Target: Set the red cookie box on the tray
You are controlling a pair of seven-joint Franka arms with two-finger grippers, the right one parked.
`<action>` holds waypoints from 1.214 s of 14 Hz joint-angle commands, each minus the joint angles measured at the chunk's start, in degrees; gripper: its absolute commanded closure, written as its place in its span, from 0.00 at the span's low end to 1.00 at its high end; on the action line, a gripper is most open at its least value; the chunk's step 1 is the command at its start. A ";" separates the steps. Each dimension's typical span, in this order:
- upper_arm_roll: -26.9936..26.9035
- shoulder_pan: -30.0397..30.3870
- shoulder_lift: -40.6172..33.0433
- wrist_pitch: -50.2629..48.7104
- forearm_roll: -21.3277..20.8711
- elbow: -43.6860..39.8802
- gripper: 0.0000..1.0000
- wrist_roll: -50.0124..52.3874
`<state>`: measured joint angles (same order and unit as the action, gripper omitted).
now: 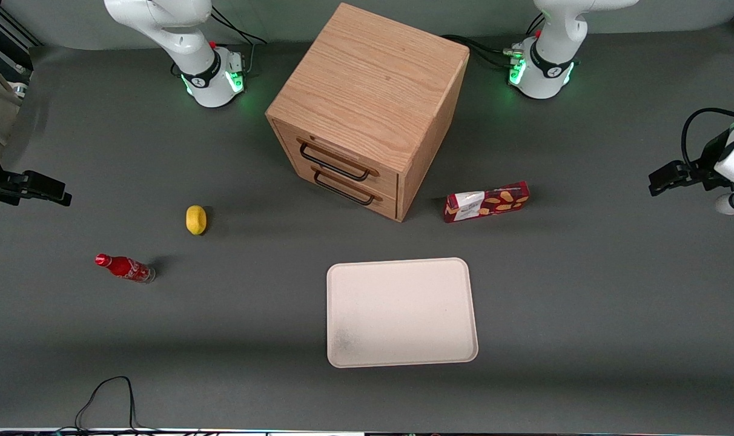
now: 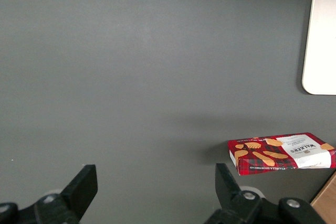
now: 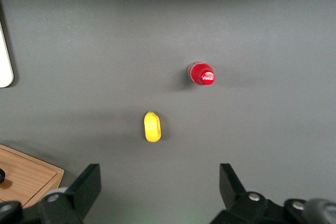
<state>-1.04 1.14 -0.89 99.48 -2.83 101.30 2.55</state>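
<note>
The red cookie box (image 1: pixel 486 201) lies flat on the grey table beside the wooden drawer cabinet (image 1: pixel 367 106), farther from the front camera than the tray (image 1: pixel 401 312). The cream-white tray lies flat with nothing on it. In the left wrist view the box (image 2: pixel 281 153) shows its cookie pictures and white panel, and the tray's edge (image 2: pixel 320 40) is in sight. My gripper (image 1: pixel 664 177) hangs open at the working arm's end of the table, well away from the box; its fingers (image 2: pixel 84 184) hold nothing.
A yellow lemon (image 1: pixel 195 219) and a small red soda bottle (image 1: pixel 125 267) lie toward the parked arm's end. The cabinet has two shut drawers with dark handles. A black cable (image 1: pixel 103 396) loops near the table's front edge.
</note>
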 commanded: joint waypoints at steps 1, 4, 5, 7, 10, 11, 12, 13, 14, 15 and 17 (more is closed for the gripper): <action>0.33 0.45 0.98 -1.74 1.07 -2.34 0.00 -1.05; 0.33 0.27 1.07 -2.01 0.99 -3.04 0.00 -0.96; 0.42 0.01 0.98 -3.40 0.99 -3.04 0.00 -1.05; 0.42 0.35 0.89 -5.43 1.07 -3.83 0.00 -1.23; 0.42 0.27 0.80 -8.23 1.07 -6.63 0.00 -1.23; 0.42 0.27 0.89 -9.03 1.07 -7.52 0.00 -1.23; 0.42 0.18 0.89 -9.30 1.07 -7.96 0.00 -1.14; 0.42 0.27 0.81 -9.48 1.16 -8.49 0.00 -1.05; 0.51 0.27 0.80 -10.09 1.16 -8.84 0.00 -1.14; 0.51 0.27 0.72 -10.96 1.16 -9.28 0.00 -1.23; 0.51 0.18 0.72 -11.06 1.51 -9.72 0.00 -1.23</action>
<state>-0.67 1.16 -0.67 90.17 -2.35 93.60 2.12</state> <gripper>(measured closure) 0.000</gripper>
